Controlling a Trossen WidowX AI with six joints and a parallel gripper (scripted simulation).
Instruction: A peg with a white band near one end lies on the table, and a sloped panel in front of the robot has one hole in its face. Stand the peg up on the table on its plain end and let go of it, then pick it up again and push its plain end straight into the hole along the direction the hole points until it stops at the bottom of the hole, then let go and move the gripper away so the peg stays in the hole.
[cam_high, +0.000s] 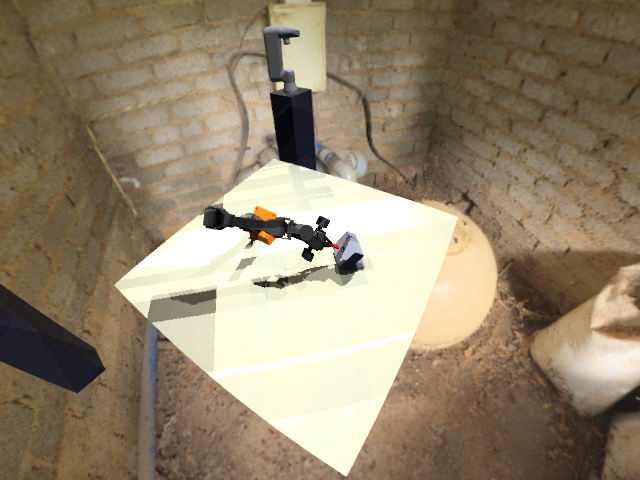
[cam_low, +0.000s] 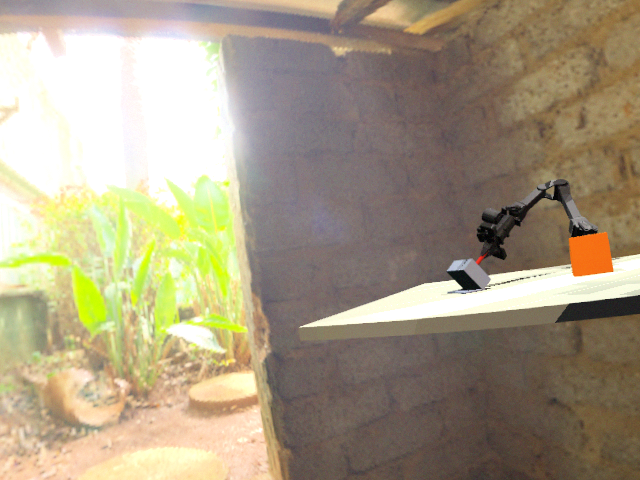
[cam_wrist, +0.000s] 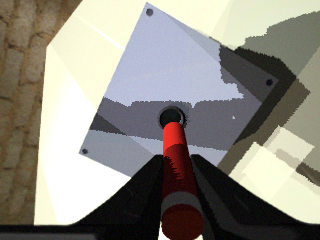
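Note:
My gripper (cam_high: 328, 242) (cam_low: 487, 253) (cam_wrist: 176, 162) is shut on the red peg (cam_high: 335, 246) (cam_low: 481, 258) (cam_wrist: 174, 137), close in front of the sloped panel. The peg is tilted, its plain end pointing at the panel. Its banded end is nearest the wrist camera, and the band (cam_wrist: 180, 201) looks grey in shadow. The grey-blue sloped panel (cam_high: 347, 250) (cam_low: 469, 274) (cam_wrist: 165, 65) has one round dark hole (cam_wrist: 170, 117). In the wrist view the plain end overlaps the hole's lower rim; whether it is inside cannot be told.
The panel stands on the pale table (cam_high: 310, 330) (cam_low: 382, 317). Small dark dots mark the panel's corners. An orange block (cam_high: 265, 212) (cam_low: 590, 254) is beside the arm's base. Shadows of the arm fall across the panel and table.

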